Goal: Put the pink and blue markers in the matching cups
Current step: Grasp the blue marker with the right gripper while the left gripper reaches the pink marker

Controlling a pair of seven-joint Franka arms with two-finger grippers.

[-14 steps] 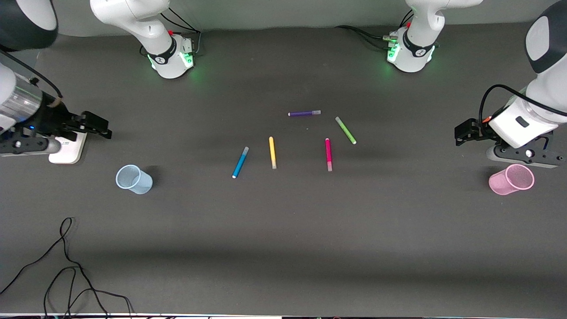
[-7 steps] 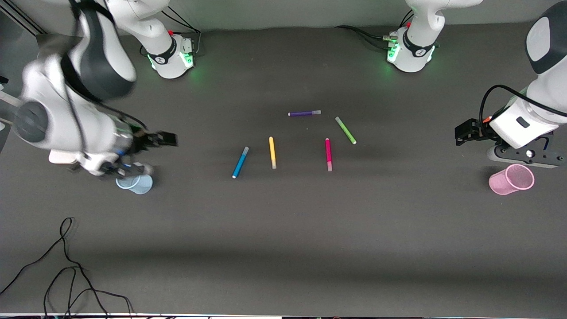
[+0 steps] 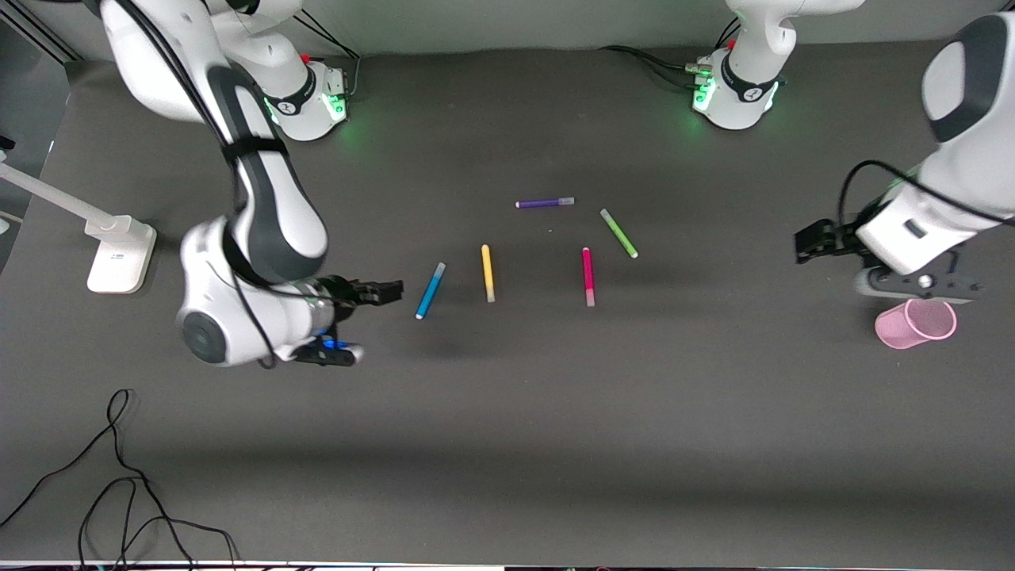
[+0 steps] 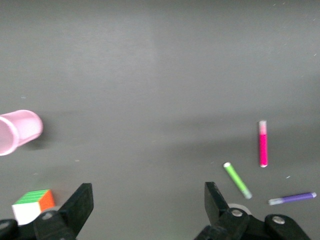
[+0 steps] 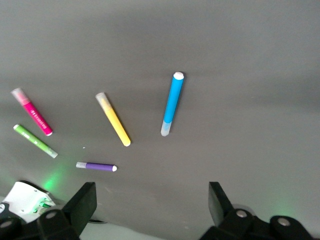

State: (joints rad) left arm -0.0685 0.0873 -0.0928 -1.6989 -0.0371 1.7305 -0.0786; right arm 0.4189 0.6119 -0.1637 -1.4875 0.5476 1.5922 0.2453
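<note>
While both arms hang over the counter (image 3: pixel 555 412), right gripper (image 3: pixel 388 291) fingers spread wide beside blue marker (image 3: pixel 430 291), left gripper (image 3: pixel 809 242) fingers wide, above pink cup (image 3: pixel 916 323), pink marker (image 3: pixel 587 275) well apart from its fingers.

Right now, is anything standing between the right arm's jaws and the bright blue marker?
Nothing visible. The right gripper, jaws open, hangs beside the slim bright blue marker with a pale cap, toward the right arm's end; only bare dark table shows between them.

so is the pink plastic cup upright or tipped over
Upright: the translucent pink plastic cup stands on its base near the left gripper, its open rim facing up.
</note>
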